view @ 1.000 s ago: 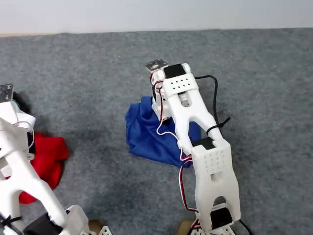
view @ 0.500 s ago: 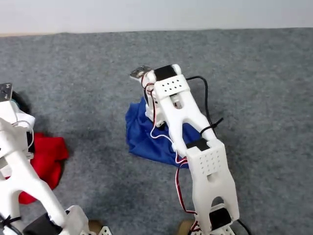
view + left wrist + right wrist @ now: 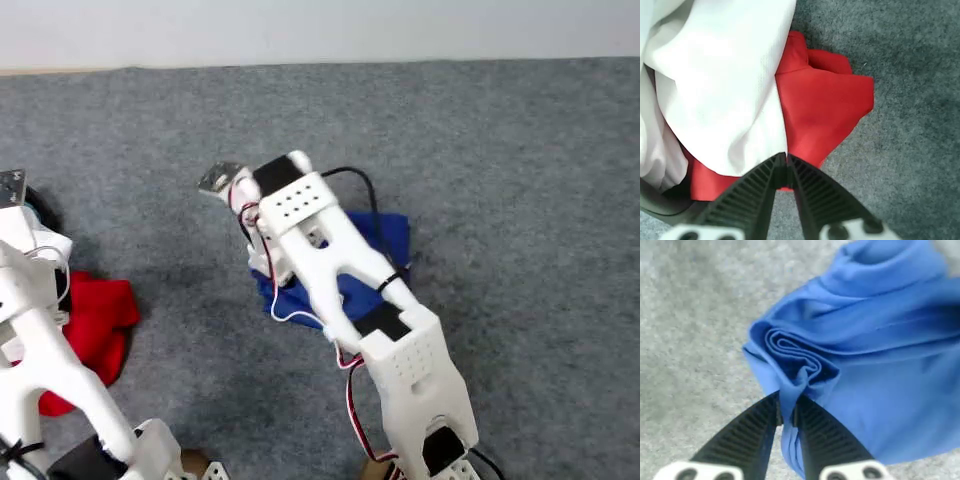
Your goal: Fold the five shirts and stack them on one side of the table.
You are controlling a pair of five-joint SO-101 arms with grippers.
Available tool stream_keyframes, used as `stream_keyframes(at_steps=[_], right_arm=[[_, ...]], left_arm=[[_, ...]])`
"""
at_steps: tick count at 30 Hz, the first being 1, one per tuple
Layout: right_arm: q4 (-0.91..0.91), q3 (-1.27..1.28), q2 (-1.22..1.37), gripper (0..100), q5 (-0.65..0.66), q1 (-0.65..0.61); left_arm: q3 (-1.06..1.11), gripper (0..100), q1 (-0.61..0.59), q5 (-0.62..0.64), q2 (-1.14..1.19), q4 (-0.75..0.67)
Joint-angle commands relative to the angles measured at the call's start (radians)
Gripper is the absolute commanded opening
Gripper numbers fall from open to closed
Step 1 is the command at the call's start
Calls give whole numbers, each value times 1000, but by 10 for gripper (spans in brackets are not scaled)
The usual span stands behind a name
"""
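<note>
Fold of blue shirt (image 3: 875, 360) pinched by right gripper (image 3: 786, 412).
Jaws clamp the rolled edge; the rest lies beyond their tips, creases running crosswise.

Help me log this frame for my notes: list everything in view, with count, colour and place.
blue shirt: one, blue, bunched at the middle of the table, partly under the right arm.
red shirt: one, red, crumpled near the table's left edge in the high view.
white cloth: one, white, lying over part of the red shirt.
table: one, grey fuzzy surface.
right arm: one, white, stretched over the blue shirt.
left arm: one, white, beside the red shirt.
right gripper: black fingers, shut on a fold of the blue shirt.
left gripper: black fingers, shut, empty, over the red shirt's edge.
</note>
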Motion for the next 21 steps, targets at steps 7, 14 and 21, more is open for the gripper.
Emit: stream_keyframes(at_steps=[7,14,21], right_arm=[[42,-6,-68,230,-78,-41],[42,-6,-193,211,-81,-71],[36,-6,-320,121,-81,62]], left_arm=[[-2,6,5,2,-32,-15],[-2,6,5,2,-32,-15],[-2,6,5,0,-32,-15]])
